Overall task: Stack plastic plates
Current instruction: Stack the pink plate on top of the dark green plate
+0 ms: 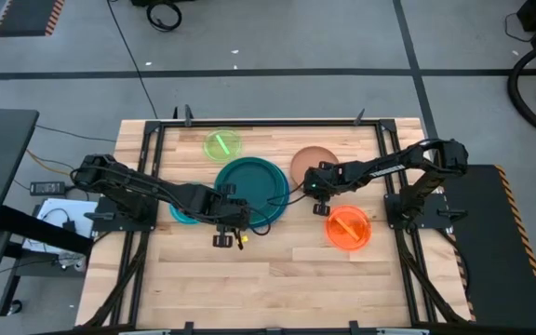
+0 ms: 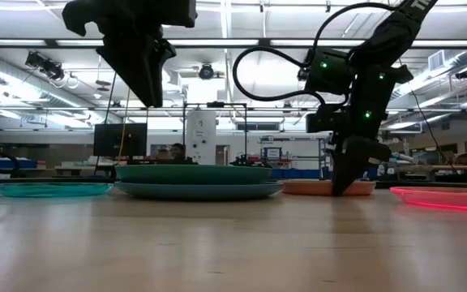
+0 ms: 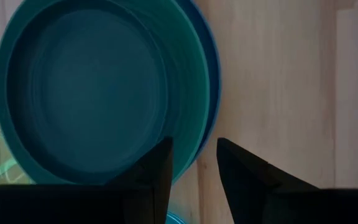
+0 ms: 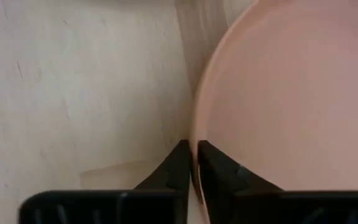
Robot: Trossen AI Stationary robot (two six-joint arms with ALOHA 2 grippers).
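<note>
1. The tabletop [image 1: 268, 279] carries every plate; the teal plate [image 1: 252, 182] sits near its centre on a blue plate [image 3: 213, 62], forming the stack base, so I use it as landmark.
2. The left hand [image 1: 223, 212] hangs above the teal plate's near rim, fingers apart, empty. The low view shows it well clear of the plates.
3. The right hand [image 4: 191, 165], beside the teal plate, pinches the tan plate [image 1: 313, 163] by its rim, presumably to lift it onto the stack. Its wrist view and the low view show that grip.
4. The orange plate [image 1: 348, 227], lime plate [image 1: 221, 144] and cyan plate [image 1: 182, 215] lie around the teal plate, unstacked.
</note>
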